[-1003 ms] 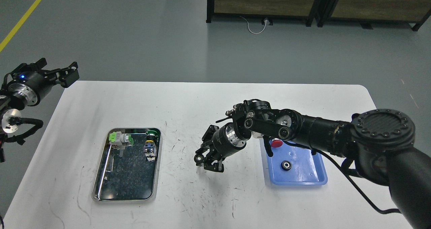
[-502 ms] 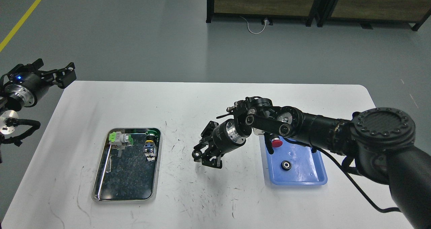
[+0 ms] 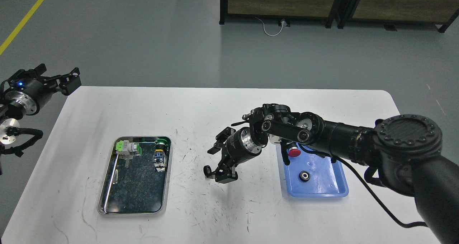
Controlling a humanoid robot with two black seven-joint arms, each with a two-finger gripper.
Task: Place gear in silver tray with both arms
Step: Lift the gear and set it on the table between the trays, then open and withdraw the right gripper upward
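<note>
The silver tray (image 3: 165, 186) lies on the left half of the white table and holds two small green-and-white parts. My right gripper (image 3: 216, 162) hangs low over the table's middle, right of the tray, with its fingers spread apart. A small black round gear (image 3: 207, 169) sits by the tip of its lower finger; I cannot tell whether it rests on the table. A second black gear (image 3: 304, 176) lies in the blue tray (image 3: 333, 192). My left gripper (image 3: 57, 74) is open and empty, off the table's far left corner.
A red button (image 3: 294, 152) lies at the blue tray's far end, partly under my right forearm. The white table (image 3: 229, 215) has scuff marks. Dark shelving stands on the floor behind it.
My right gripper's fingers have spread apart and it has risen slightly, the gear staying at the lower finger. My left arm drew back a little to the left.
</note>
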